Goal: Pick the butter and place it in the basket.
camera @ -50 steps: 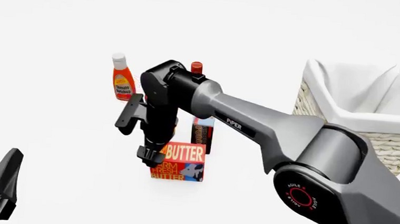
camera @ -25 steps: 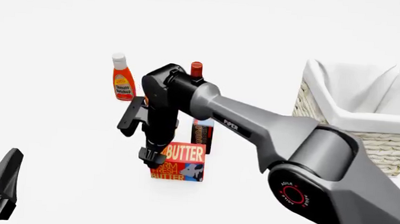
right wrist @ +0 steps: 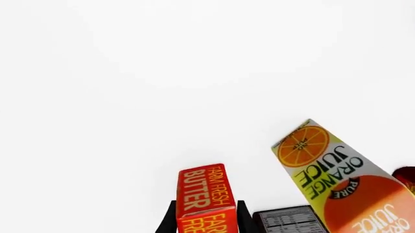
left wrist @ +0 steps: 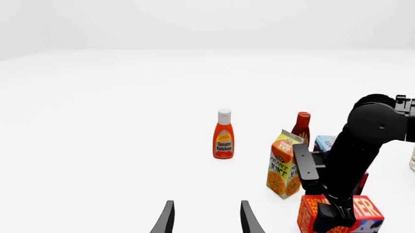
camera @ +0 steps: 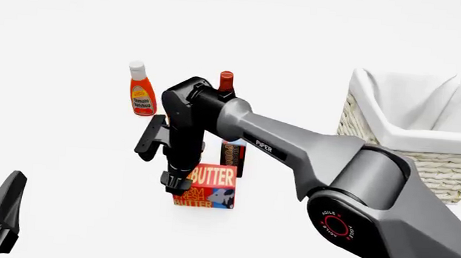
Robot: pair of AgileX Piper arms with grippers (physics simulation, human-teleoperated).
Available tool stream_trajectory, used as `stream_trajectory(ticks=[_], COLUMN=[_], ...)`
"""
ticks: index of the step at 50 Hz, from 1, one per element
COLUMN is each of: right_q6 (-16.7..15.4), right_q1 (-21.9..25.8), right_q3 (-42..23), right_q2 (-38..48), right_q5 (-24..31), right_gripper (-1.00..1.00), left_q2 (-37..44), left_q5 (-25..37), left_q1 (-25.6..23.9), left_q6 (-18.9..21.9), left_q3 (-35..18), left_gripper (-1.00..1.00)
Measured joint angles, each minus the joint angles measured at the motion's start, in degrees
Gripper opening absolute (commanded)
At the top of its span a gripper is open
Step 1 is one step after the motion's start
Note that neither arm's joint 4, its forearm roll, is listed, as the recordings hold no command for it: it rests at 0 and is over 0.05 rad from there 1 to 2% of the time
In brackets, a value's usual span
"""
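Red-orange butter is standing mid-desk, the right gripper straddling it from above, fingers apart either side, seemingly for a grasp. The basket is waiting at the right edge. The left gripper is idling, open.

We see the ketchup bottle standing alone; the orange juice carton beside the butter.
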Motion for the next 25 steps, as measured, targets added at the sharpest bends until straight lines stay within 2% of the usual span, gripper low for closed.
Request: stream_trajectory(ticks=[25], right_q6=[0.3], right_q1=[2.6], right_q3=[-1.4], right_q2=[-0.8], right_q5=[-0.3], right_gripper=[-1.00], left_q2=[0.0], left_q5=[0.0], left_q1=[0.0], left_q6=[0.0], left_q3=[0.0], left_gripper=[1.00])
